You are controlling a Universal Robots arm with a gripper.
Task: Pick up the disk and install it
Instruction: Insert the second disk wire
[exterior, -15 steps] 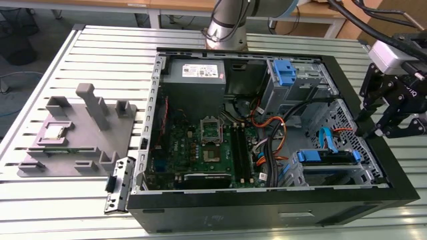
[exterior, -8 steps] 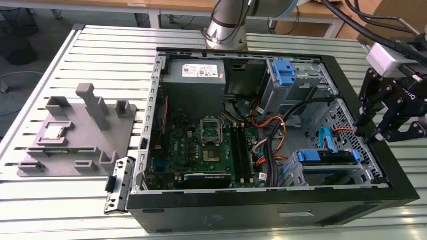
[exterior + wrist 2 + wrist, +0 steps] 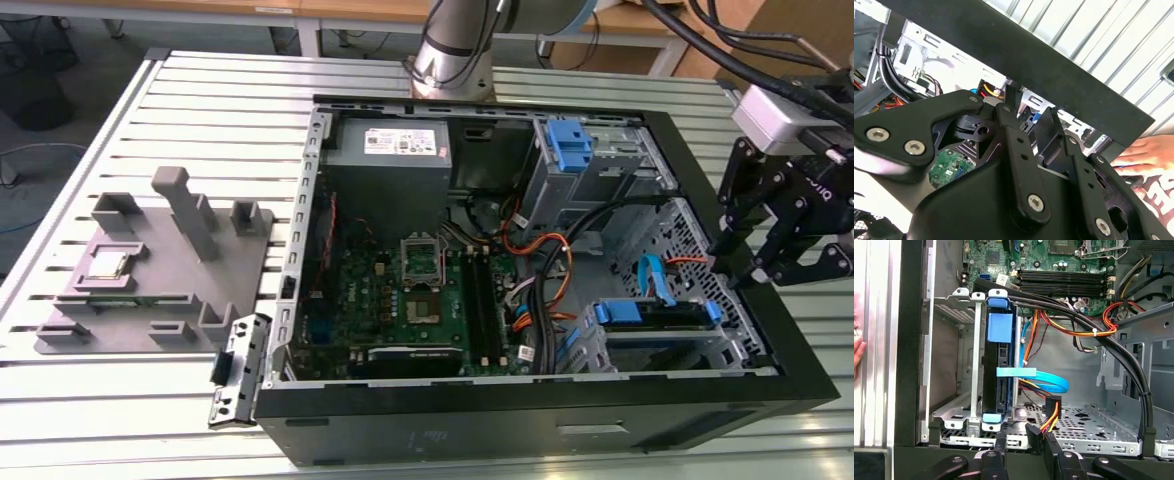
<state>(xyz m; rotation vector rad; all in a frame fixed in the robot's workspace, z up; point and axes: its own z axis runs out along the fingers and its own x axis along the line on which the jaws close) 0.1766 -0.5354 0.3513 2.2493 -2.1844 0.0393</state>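
**Open computer case on the slatted table, three views.** You see the case [image 3: 534, 420] lying on its side with the side panel off.

(a) The disk [image 3: 650, 314] sits inside the drive cage [image 3: 667, 345] at the corner of the case towards the exterior view's right. In the first wrist view the disk [image 3: 1000, 332] stands on edge between the cage's metal walls [image 3: 975, 365], and its blue carrier frame shows at both ends. A pale blue flat cable [image 3: 1049, 381] curves away just beside it. None of the disk's label faces you from here.

(b) The gripper [image 3: 763, 268] hangs above the case wall on the exterior view's right, near the cage and apart from the disk. Its two black fingers are spread with nothing between them. You can see this gap in both wrist views [image 3: 1031, 114] [image 3: 1021, 446].

(c) The grey power-supply box [image 3: 394, 145] carries a white sticker whose print is too small to read. The green motherboard [image 3: 400, 290] lies below it.

(d) A grey parts fixture [image 3: 147, 290] on the exterior view's left holds a small silver chip [image 3: 107, 264].

(e) A person's hand [image 3: 1144, 152] rests on the table beside the case.
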